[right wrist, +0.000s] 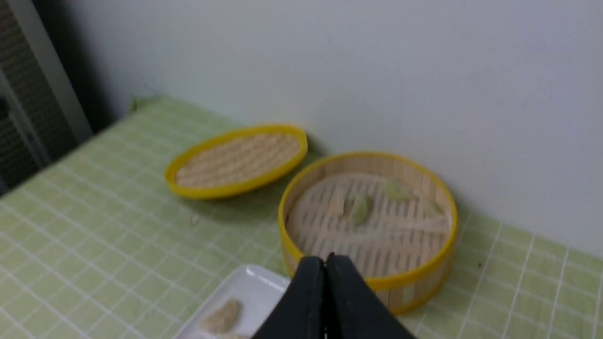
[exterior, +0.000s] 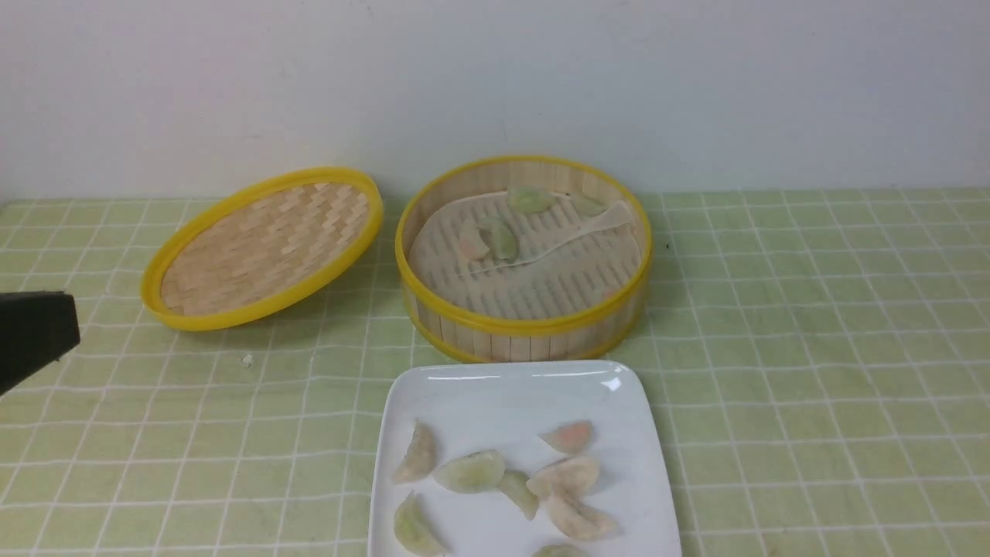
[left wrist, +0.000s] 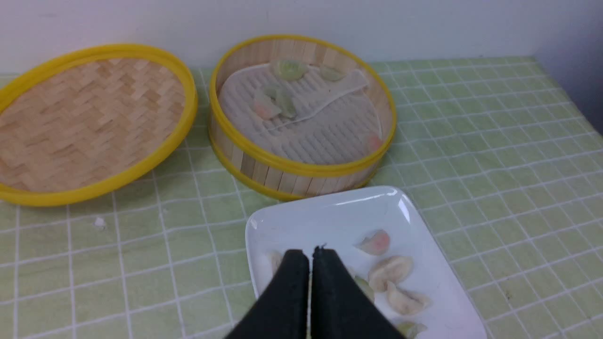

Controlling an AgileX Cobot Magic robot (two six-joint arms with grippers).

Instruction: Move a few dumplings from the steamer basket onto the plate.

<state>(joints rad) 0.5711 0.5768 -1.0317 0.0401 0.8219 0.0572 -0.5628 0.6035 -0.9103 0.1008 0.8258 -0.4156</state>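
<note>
From the front, the steamer basket (exterior: 526, 325) stands at the back of the checked tablecloth (exterior: 812, 371) with the plate (exterior: 503, 394) just in front of it, so close that I cannot tell whether they touch. The lid (exterior: 263, 247) leans to the left. Several dumplings (exterior: 469, 472) lie bunched on the plate and a few more sit in the basket, most of them towards its far wall. Only a dark part of the left arm (exterior: 35, 336) shows at the edge. The liner sheet (exterior: 588, 224) is folded back on itself, so a grab at a dumpling lying on it may well catch the sheet and drag the others along. In the left wrist view, the left gripper (left wrist: 310, 256) hangs over the near part of the plate, fingers pressed together with nothing between them. Lowered like this, it would only push or squash soft dumplings. One pinkish dumpling (left wrist: 374, 141) lies hard against the basket's near wall, where a finger would likely hit the rim. The right wrist view is blurred. It shows the right gripper (right wrist: 325, 261) shut tight and empty too, above the gap between plate and basket. Another dumpling released there could land on the pile or slide off the glossy edge.
</note>
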